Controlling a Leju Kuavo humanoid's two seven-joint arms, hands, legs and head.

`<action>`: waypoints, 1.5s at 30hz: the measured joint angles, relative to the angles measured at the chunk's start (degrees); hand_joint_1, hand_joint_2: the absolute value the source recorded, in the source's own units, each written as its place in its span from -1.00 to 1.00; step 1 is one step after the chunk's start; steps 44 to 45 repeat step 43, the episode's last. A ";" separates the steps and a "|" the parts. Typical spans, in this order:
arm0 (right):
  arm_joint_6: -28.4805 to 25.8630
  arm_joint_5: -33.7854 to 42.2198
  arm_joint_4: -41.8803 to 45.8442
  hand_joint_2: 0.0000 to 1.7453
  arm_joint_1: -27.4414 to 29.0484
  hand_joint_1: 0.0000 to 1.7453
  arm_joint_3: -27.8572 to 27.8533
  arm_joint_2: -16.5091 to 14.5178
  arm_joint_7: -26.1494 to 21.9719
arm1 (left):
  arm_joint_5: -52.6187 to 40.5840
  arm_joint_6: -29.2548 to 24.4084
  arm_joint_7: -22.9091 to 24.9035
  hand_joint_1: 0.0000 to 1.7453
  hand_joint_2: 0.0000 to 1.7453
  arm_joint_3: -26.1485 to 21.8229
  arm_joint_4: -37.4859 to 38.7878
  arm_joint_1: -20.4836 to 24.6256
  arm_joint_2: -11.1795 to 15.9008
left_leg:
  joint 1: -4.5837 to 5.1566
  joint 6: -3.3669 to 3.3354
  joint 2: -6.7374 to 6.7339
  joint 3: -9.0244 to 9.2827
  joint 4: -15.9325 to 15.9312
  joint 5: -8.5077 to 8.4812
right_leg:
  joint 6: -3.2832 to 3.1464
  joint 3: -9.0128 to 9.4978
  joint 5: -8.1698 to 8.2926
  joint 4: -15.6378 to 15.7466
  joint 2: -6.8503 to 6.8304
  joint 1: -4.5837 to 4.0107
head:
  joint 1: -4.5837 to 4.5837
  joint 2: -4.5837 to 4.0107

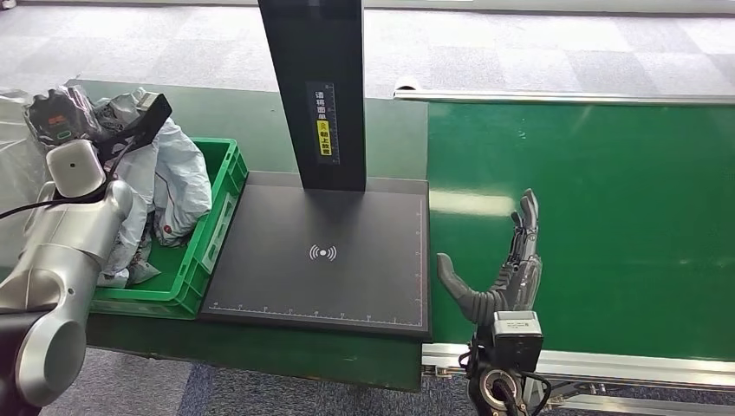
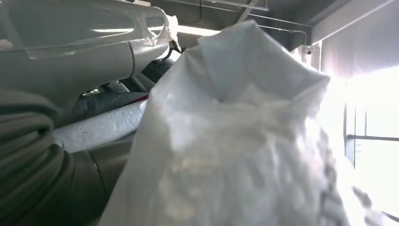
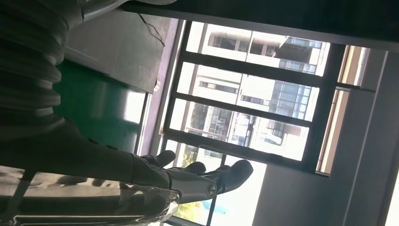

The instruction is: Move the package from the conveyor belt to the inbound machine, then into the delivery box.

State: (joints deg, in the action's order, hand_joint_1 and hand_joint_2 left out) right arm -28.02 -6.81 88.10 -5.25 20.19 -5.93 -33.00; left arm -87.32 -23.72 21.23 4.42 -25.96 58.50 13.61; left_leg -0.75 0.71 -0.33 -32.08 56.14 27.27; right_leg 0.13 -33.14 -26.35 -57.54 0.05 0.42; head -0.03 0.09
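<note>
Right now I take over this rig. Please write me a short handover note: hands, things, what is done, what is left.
Left hand: visible in the head view just beyond its wrist, over the green plastic crate; whether it grips the white plastic package close before its wrist camera, I cannot tell.
Right hand: open, holding nothing, above the green conveyor belt.
Black flat scanner pad: bare.
Crate holds grey-white plastic bags.
Done: seemingly a package has reached the crate.
Left: confirm its release; no package shows on the belt.
</note>
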 joint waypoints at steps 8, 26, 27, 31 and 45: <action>0.00 0.45 -1.54 1.00 -0.73 -1.00 0.56 0.50 0.37 | 3.75 7.62 -4.84 -1.00 1.00 -0.54 4.31 -0.87 0.67 | 0.00 0.00 0.03 -0.02 0.00 0.00 | 0.00 0.00 0.00 0.00 -0.01 0.00 | 0.01 0.00; 0.40 -0.19 -3.70 1.00 -1.01 -1.00 0.46 0.60 0.84 | 17.99 -8.58 -23.44 -1.00 1.00 -7.53 1.87 -3.30 -0.48 | 0.00 0.00 0.04 -0.01 0.01 0.00 | 0.00 -0.02 0.00 0.00 -0.01 0.00 | -0.01 0.00; 0.40 -0.22 -3.75 1.00 -1.01 -1.00 0.44 0.60 0.82 | 20.97 -9.54 -25.97 -1.00 1.00 -8.01 0.71 -3.71 -0.98 | 0.00 0.00 0.04 -0.01 0.01 0.00 | 0.00 -0.03 0.00 0.00 -0.01 0.00 | -0.01 0.00; 0.00 -0.25 -4.13 1.00 -0.99 -1.00 0.40 0.60 0.63 | 35.15 -12.08 -36.14 -1.00 1.00 -9.77 -6.07 -6.22 -3.31 | 0.00 0.00 0.04 -0.02 0.01 0.01 | 0.00 -0.03 0.00 0.01 -0.01 0.01 | 0.01 0.00; -0.35 -0.25 -5.10 1.00 -1.04 -1.00 -0.20 0.54 0.33 | 59.21 -11.37 -43.80 -1.00 1.00 -6.37 -31.78 -19.31 -9.22 | 0.00 -0.01 0.02 -0.04 0.01 0.02 | 0.00 -0.04 -0.01 0.02 -0.01 0.01 | 0.00 0.00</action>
